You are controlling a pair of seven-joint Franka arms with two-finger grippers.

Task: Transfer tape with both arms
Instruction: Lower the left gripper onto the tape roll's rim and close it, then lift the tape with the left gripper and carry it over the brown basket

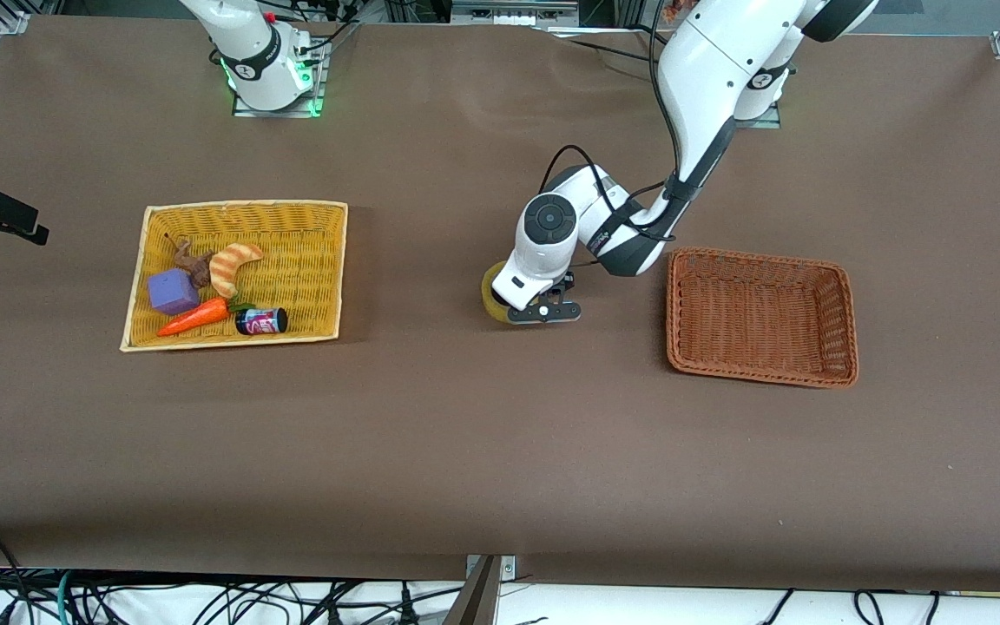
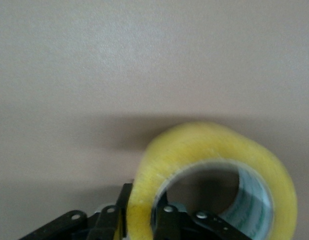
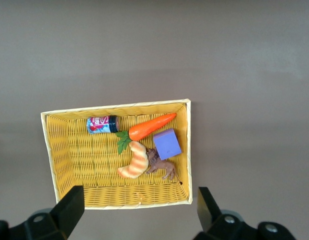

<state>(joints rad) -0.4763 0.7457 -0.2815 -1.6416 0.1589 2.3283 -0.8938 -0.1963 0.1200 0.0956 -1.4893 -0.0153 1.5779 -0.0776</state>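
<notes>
You have the left gripper [image 1: 543, 310] clamped on the tape [image 1: 495, 295] at the table beside the brown basket [image 1: 760, 317], while the right gripper [image 3: 139, 215] waits wide apart over the yellow basket [image 3: 74, 150].

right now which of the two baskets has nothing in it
The brown wicker basket, toward the left arm's end of the table. The yellow basket holds a carrot, purple block, croissant toy, small can and a brown toy.

Glossy translucent tape [image 2: 214, 150], woven wicker baskets [image 1: 759, 317], matt brown table covering [image 1: 465, 451]
</notes>
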